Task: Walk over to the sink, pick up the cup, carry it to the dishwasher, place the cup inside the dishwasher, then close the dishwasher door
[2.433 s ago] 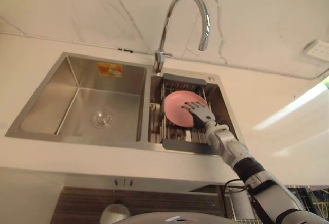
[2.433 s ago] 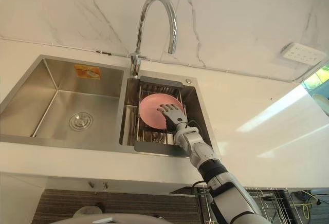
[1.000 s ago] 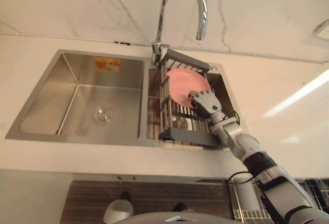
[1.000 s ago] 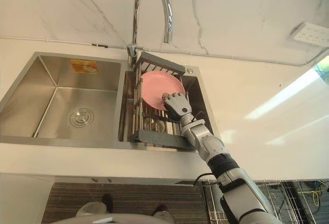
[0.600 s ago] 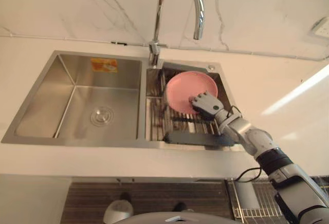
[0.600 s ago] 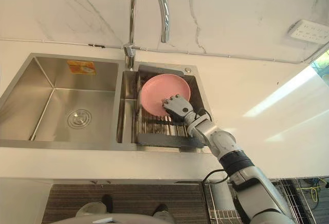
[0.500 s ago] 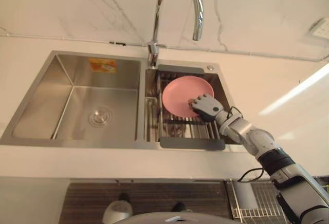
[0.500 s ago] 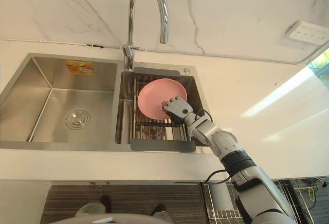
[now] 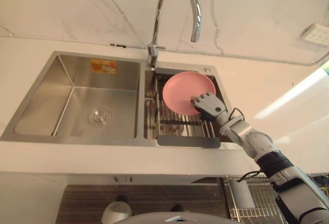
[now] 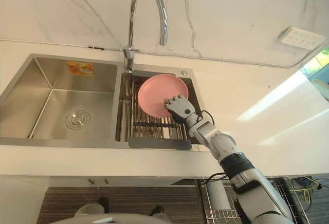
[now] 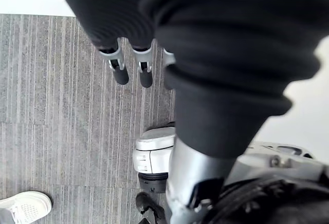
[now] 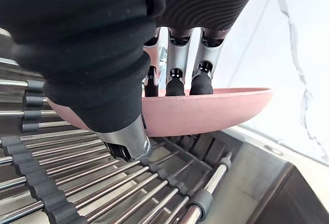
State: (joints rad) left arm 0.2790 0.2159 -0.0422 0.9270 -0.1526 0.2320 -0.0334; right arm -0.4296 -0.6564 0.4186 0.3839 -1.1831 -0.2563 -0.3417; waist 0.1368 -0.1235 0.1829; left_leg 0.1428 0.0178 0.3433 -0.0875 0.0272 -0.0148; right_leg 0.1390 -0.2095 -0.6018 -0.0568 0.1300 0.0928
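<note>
one pink plate (image 9: 182, 90) is clamped at its rim by the right hand (image 9: 208, 106); it should be lifted straight, clear of the rack (image 9: 187, 141) beneath the hand.

Kitchen, prob. a home one. Evidence: double-bowl stainless steel sink (image 9: 49, 93) set into a white stone-look surface (image 9: 262, 88), w/ a tall curved chrome tap (image 9: 196, 21) at the back by the divider. Back wall (image 9: 77, 3) is white marble-look w/ grey veins; white rectangular wall panel (image 10: 300, 38) on it, right side. Smaller right bowl has a steel-rod draining rack w/ grey end bars (image 9: 177, 127), round pink plate (image 9: 181, 91) above it. Wire basket (image 10: 290, 203) shows below the surface edge. Floor (image 11: 51, 80) is grey striped.
</note>
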